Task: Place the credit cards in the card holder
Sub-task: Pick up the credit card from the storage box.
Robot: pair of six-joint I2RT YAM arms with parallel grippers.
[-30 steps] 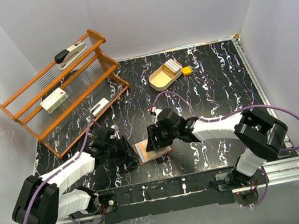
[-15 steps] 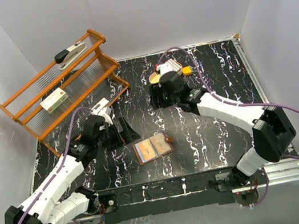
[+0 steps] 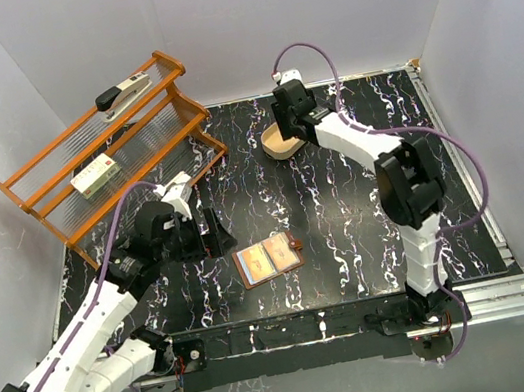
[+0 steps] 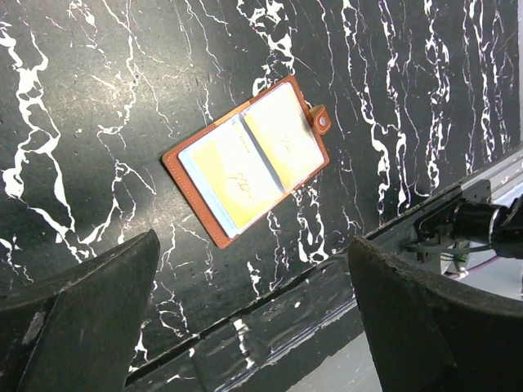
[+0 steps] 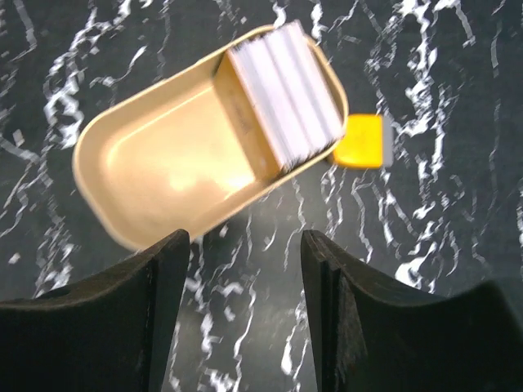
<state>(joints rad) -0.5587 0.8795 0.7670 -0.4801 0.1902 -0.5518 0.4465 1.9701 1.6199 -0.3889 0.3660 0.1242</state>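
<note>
Right claw (image 5: 243,269) moved from open card holder (image 4: 245,159) to credit cards (image 5: 282,90) in wooden tray (image 5: 163,155); half-open, empty. Left claw (image 4: 253,269) wide, empty. Next: grasp a card.

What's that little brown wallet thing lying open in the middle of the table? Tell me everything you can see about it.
The card holder is a small bifold with a brown, leather-looking rim and a tab with a round snap on one short edge. It lies open and flat, inside up, slightly askew on the black marbled table. Its two clear-looking pockets show yellowish-tan faces with faint writing. It rests on the table alone; nothing else touches it.
</note>
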